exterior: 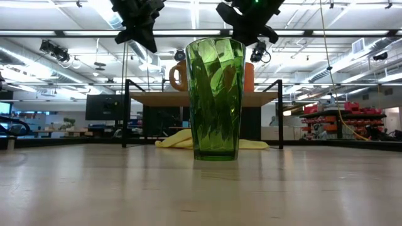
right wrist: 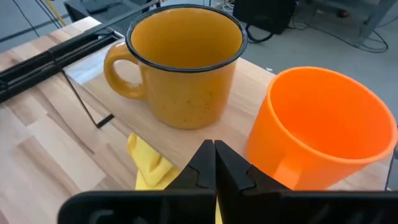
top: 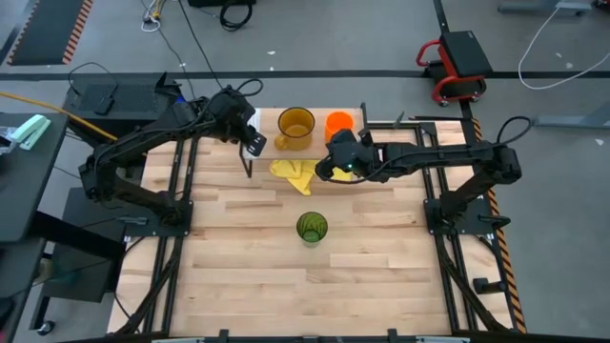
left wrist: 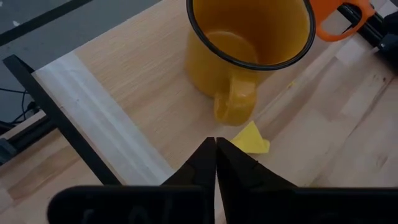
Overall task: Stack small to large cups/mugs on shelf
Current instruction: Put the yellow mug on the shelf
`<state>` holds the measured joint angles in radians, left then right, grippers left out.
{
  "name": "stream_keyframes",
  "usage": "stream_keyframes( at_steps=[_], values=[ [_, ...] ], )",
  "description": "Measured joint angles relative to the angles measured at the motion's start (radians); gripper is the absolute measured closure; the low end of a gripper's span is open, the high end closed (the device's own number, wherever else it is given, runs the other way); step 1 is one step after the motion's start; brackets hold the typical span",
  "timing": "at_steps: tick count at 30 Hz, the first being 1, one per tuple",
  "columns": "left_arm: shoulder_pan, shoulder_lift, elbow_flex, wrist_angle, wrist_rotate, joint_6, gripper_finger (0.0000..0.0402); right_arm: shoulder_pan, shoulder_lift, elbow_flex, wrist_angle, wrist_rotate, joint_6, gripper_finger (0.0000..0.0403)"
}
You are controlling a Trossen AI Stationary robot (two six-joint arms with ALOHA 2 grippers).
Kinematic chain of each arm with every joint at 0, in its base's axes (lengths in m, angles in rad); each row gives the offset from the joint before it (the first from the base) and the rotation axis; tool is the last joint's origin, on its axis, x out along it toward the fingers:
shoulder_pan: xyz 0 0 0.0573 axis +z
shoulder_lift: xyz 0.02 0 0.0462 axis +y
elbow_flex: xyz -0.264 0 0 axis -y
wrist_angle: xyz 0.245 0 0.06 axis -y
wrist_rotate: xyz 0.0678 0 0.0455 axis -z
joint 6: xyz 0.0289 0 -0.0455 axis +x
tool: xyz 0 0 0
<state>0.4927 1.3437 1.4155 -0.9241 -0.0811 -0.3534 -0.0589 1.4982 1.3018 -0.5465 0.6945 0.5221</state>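
**— Where do your hands stand right now?**

Both up at the far end of the surface (top: 238,276). My left hand (top: 250,145) hangs by the left end of the shelf (top: 376,129), fingers pressed together and holding nothing. My right hand (top: 334,164) sits just in front of the shelf's middle, also closed and empty.

**— And the cups?**

The yellow mug (top: 295,128) and the orange mug (top: 339,126) stand side by side on the shelf, close together, upright, mouths open. The yellow one's handle points out toward my left hand. The green tumbler (top: 312,229) stands alone and upright in the middle of the surface, well apart from the shelf and from both hands.

**— Why would that layout matter?**

I'd judge nothing is nested yet: each cup is on its own. The tumbler is the one far from the shelf, so it looks like the piece left to bring over.

**— Any trouble with room?**

The tumbler has bare surface all around it, so I can come at it from any side. The shelf is tighter: the two mugs nearly meet, the shelf's black legs stand at the corners, and a yellow cloth (top: 295,173) lies under its front edge, right beneath my right hand. I'd take care not to nudge the orange mug off the shelf's right portion.
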Motion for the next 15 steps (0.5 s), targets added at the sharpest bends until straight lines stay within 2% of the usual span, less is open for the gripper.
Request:
stream_keyframes(
  at_steps=[6,15],
  values=[
    [0.000,0.000,0.000,0.003,0.000,0.001,0.0395,-0.011,0.000,0.000,-0.028,-0.006,0.017,0.0402],
    [0.000,0.000,0.000,0.003,0.000,0.001,0.0372,-0.036,0.001,0.000,-0.069,-0.017,0.024,0.0402]
  ],
)
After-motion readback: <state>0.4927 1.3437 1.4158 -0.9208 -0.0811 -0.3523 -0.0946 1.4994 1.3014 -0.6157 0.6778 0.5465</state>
